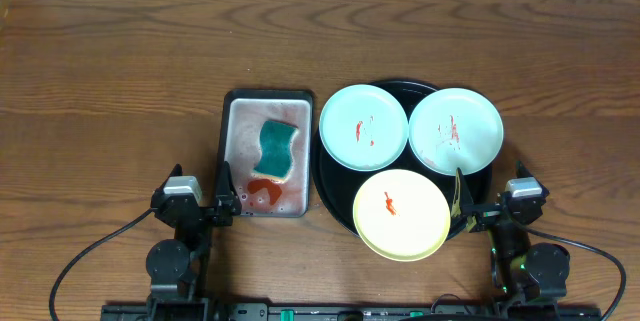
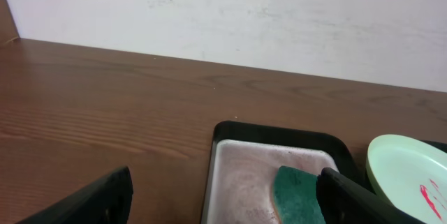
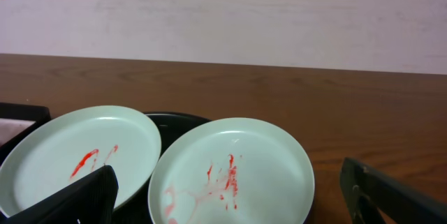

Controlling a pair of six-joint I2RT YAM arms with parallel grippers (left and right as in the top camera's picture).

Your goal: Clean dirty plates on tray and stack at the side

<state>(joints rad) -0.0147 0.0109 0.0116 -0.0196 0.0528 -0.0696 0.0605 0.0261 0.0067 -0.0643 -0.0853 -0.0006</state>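
Observation:
Three plates lie on the round black tray [image 1: 330, 166]. A mint-green plate [image 1: 362, 127] with red smears is at the left and shows in the right wrist view [image 3: 77, 154]. A second smeared mint-green plate [image 1: 456, 130] is at the right [image 3: 230, 172]. A pale yellow plate [image 1: 401, 214] with a red spot sits in front, overhanging the tray rim. My left gripper [image 1: 222, 196] is open at the near left of the silver tray [image 2: 225, 199]. My right gripper [image 1: 468, 211] is open and empty [image 3: 230, 203] beside the yellow plate's right edge.
A rectangular silver tray [image 1: 240, 121] left of the black tray holds a green sponge [image 1: 277, 148] and a red sauce puddle [image 1: 265, 194]; the sponge also shows in the left wrist view [image 2: 297, 196]. Brown wood tabletop [image 1: 110, 81] spreads all round. A white wall [image 2: 223, 15] stands behind.

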